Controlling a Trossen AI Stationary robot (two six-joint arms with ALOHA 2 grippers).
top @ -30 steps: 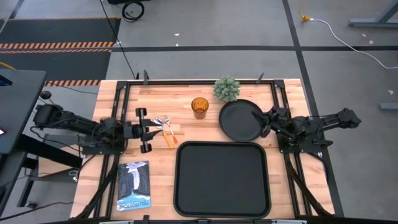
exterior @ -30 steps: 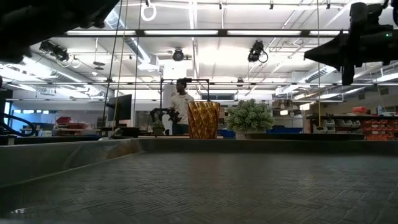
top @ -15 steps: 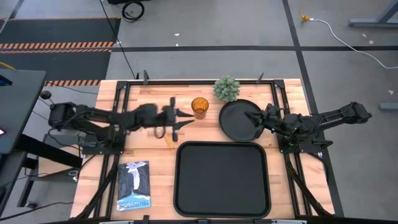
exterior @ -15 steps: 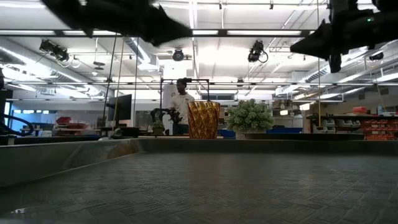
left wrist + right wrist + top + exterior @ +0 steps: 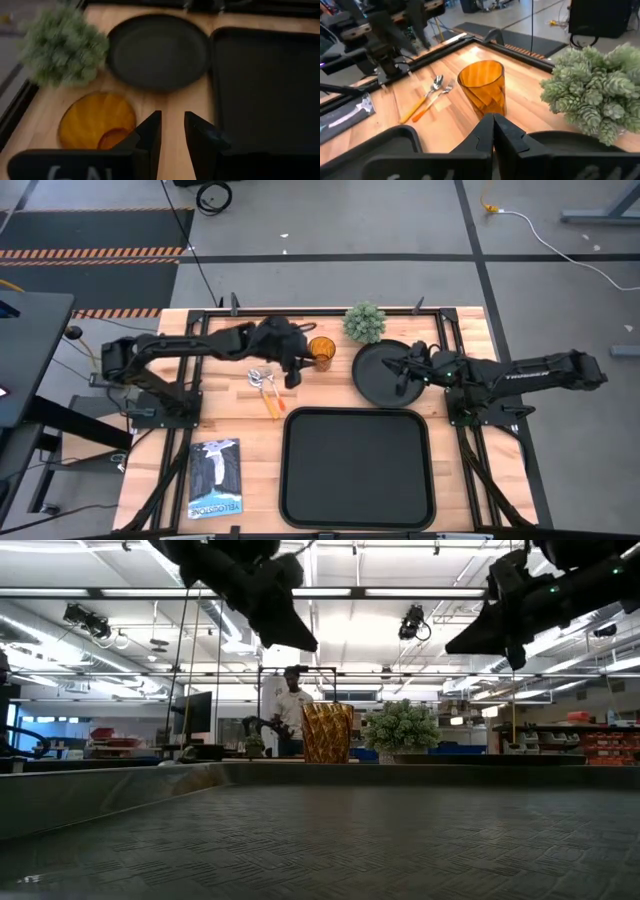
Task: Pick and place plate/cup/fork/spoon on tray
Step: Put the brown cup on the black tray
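while nothing sits on the tray (image 5: 357, 468) yet, the high view has all four items on the tabletop (image 5: 225, 415) beyond it: plate (image 5: 383, 374) at the tray's far right corner, cup (image 5: 321, 352) left of the plate, fork (image 5: 271, 383) and spoon (image 5: 262, 385) side by side left of the cup. so the task looks unstarted, four placements left. left tool (image 5: 294, 370) hangs just beside the cup, right tool (image 5: 403, 373) over the plate's right half. tray interior is open, good room to set things down. plant (image 5: 365, 322) crowds the plate's far rim.

low view: cup (image 5: 327, 732) and plant (image 5: 400, 729) stand past the tray rim, both arms overhead. person in the room behind.

left wrist view: left tool (image 5: 172, 131) has its fingers slightly apart, nothing between them, cup (image 5: 97, 120) off to one side, plate (image 5: 157, 51) and tray (image 5: 265, 85) ahead.

right wrist view: right tool (image 5: 493, 131) fingers together, empty, above the plate rim (image 5: 560, 137). cup (image 5: 482, 89), fork (image 5: 434, 102), spoon (image 5: 422, 104) beyond it.
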